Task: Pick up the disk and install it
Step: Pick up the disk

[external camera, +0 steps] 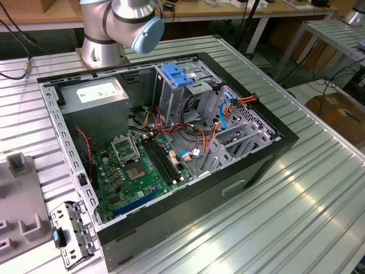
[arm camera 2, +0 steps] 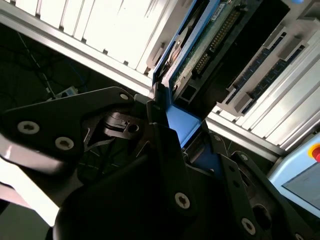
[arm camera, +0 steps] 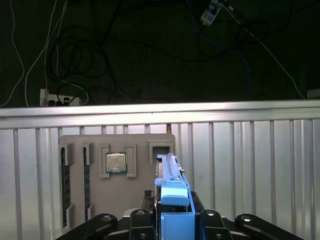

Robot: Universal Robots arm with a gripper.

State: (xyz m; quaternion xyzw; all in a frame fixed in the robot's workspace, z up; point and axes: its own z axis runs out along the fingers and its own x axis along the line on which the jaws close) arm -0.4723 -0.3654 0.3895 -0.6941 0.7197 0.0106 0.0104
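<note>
Disk (arm camera: 170, 175) stands on edge between the fingers (arm camera: 142, 222). Gripper (arm camera: 175, 222) is clamped narrow on its blue carrier rail (arm camera: 176, 207), with a black finger pressed against each side. In the second wrist view the disk (arm camera 2: 200, 45) runs out past the fingertips, green circuit-board face showing, blue rail (arm camera 2: 182, 122) at the gripped end, finger (arm camera 2: 165, 150) tight against it. Cannot tell whether the disk's far end touches anything.

Beyond the fingertips lies a grey tray (arm camera: 135, 192) on the slatted metal table (arm camera: 250, 165). A tray slot bracket (arm camera: 160, 148) sits just past the disk's far end. Off to one side of the fingers, on the tray, are a processor chip (arm camera: 116, 163) and memory sticks (arm camera: 63, 187).

Exterior view: arm (external camera: 122, 23) base stands behind an open computer case (external camera: 239, 177) with its motherboard (external camera: 134, 171) exposed.
</note>
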